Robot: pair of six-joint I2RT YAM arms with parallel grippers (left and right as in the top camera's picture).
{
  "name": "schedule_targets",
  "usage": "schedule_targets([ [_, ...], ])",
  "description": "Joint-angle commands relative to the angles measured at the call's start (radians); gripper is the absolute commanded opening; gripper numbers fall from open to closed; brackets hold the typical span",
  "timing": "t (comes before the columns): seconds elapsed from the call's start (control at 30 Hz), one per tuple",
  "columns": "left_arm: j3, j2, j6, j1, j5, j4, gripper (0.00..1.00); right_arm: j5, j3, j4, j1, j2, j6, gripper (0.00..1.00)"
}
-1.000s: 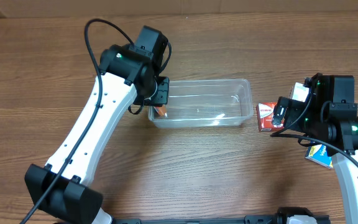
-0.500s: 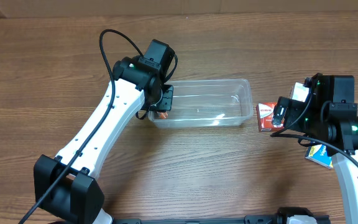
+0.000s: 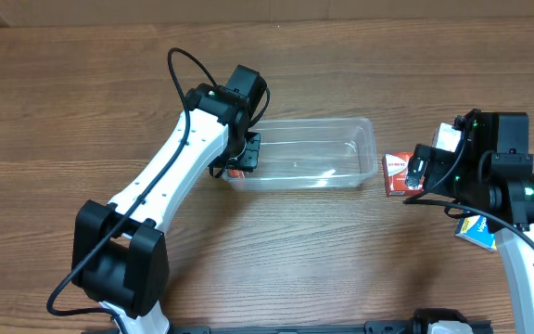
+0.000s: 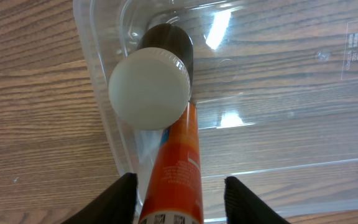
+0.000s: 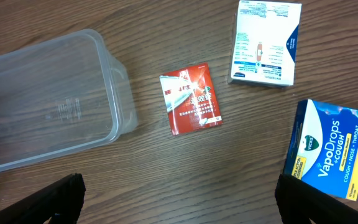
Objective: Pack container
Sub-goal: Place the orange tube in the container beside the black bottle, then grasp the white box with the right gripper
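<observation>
The clear plastic container [image 3: 367, 130] lies at mid-table; its left end fills the left wrist view [image 4: 98, 93] and it also shows in the right wrist view [image 5: 114, 74]. My left gripper [image 3: 241, 156] [image 4: 180, 202] is opening around an orange bottle [image 4: 176, 162] with a white cap [image 4: 149, 88]. The bottle is at the container's left end. A dark round shape shows behind the cap. My right gripper [image 3: 417, 173] [image 5: 179, 205] is open and empty above the table, right of the container.
A red packet [image 3: 397, 173] [image 5: 191, 98] lies just right of the container. A white box [image 5: 265, 42] and a blue VapoDrops box [image 5: 331, 149] lie further right. The wooden table carries everything.
My left arm has lowered the orange bottle at the container's left end. The right arm has not moved.
</observation>
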Motion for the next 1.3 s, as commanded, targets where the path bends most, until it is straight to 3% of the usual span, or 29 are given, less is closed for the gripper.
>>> schedule_targets([
  [0.0, 0.002, 0.007, 0.011, -0.007, -0.01, -0.002, 0.54, -0.006, 0.027, 0.004, -0.003, 0.001, 0.001, 1.0],
  [0.33, 0.294, 0.002, 0.033, -0.003, -0.044, -0.154, 0.59, -0.005, 0.027, 0.004, -0.003, 0.001, 0.001, 1.0],
  [0.43, 0.411, -0.015, 0.029, 0.018, -0.062, -0.24, 0.76, -0.006, 0.027, -0.012, -0.003, 0.001, 0.001, 1.0],
  [0.53, 0.458, -0.063, 0.008, 0.092, -0.062, -0.289, 0.82, -0.006, 0.027, -0.021, -0.003, 0.001, 0.001, 1.0],
  [0.67, 0.458, -0.155, -0.042, 0.246, -0.05, -0.314, 0.83, -0.004, 0.065, -0.014, -0.003, 0.001, 0.002, 1.0],
  [0.8, 0.454, -0.221, -0.074, 0.351, -0.051, -0.352, 0.83, 0.084, 0.193, -0.029, -0.064, 0.024, 0.125, 1.0],
  [1.03, 0.36, -0.298, -0.085, 0.369, -0.09, -0.347, 0.84, 0.018, 0.259, -0.059, -0.329, 0.231, 0.101, 1.0],
  [1.27, 0.259, -0.301, -0.083, 0.367, -0.066, -0.298, 0.84, -0.009, 0.447, -0.042, -0.347, 0.618, -0.038, 1.0],
])
